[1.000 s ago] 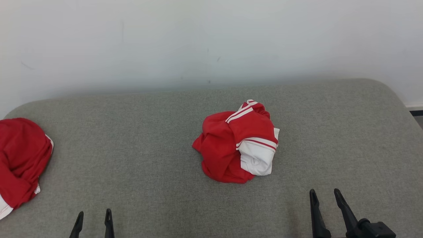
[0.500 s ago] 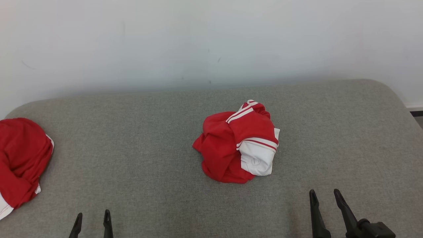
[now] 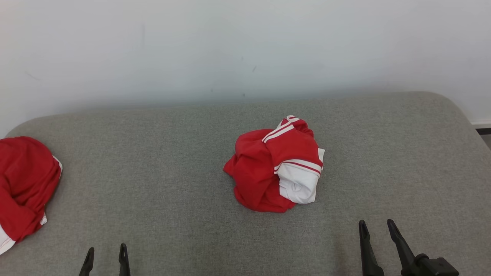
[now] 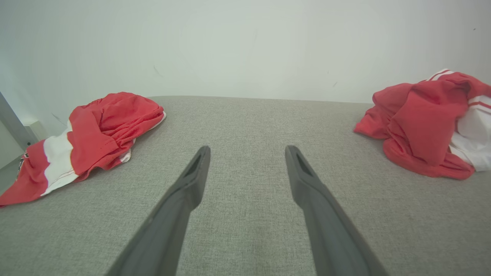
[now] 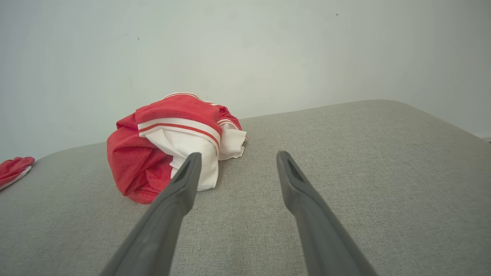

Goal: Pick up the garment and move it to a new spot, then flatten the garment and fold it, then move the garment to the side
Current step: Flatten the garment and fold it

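Head view, read from the left: a second red garment (image 3: pixel 25 186) lies bunched at the far left edge of the grey padded surface (image 3: pixel 161 172), partly running out of the picture. It sits well apart from everything else, which suggests it has been set out of the working area, though I cannot tell whether it is folded. Next comes the left gripper (image 3: pixel 106 248), low at the near edge with its two dark fingers pointing away from the robot. Its jaws stand wide with nothing between them, and the left wrist view shows only bare grey cloth between the fingers. Near the middle, a little to the right, sits the crumpled garment (image 3: pixel 276 168), a red and white heap with striped trim, resting on the surface and touched by neither gripper. This is most likely the piece to be picked up, since it lies in easy reach of both arms. Further right, the right gripper (image 3: pixel 376 222) waits near the front edge, jaws likewise spread wide and empty. It is the closer of the two, and in the right wrist view the heap lies just ahead and to the left of the fingers. The task looks barely begun, with the first pick not yet made.
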